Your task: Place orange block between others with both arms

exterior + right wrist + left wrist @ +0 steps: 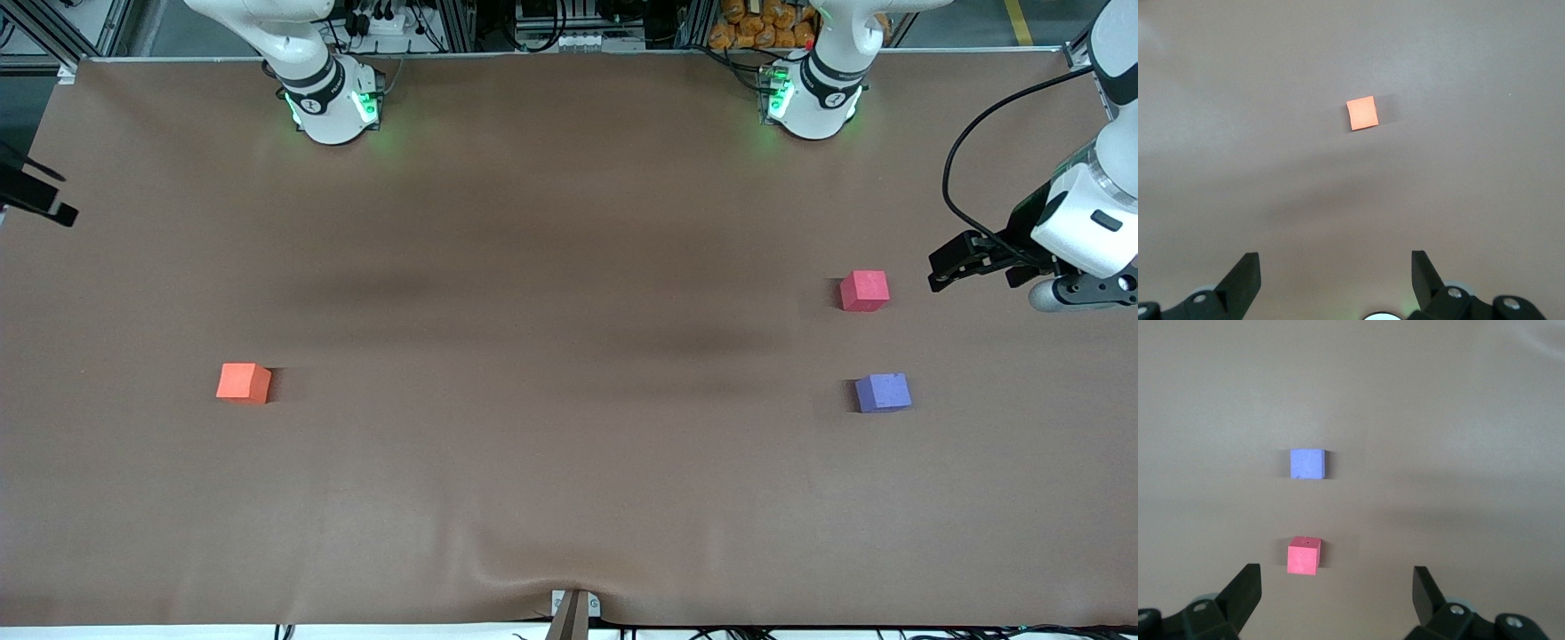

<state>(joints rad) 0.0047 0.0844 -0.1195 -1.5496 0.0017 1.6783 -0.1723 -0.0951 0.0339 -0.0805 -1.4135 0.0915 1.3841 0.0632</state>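
At table's edge, right gripper (pixel 53 209) cut off

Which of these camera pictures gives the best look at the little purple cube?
The left wrist view: the purple cube sits near its middle, unobstructed, with the pinkish-red cube close by. The front view also shows it, smaller, toward the left arm's end of the table. The right wrist view shows only the orange block, not the purple one.

You have a bright orange block (pixel 243 382) toward the right arm's end of the plain brown table (pixel 533 311), a pinkish-red cube (pixel 864 291) and, nearer the front camera, a purple cube (pixel 883 392) toward the left arm's end, with white, black-banded arms (pixel 320 84).
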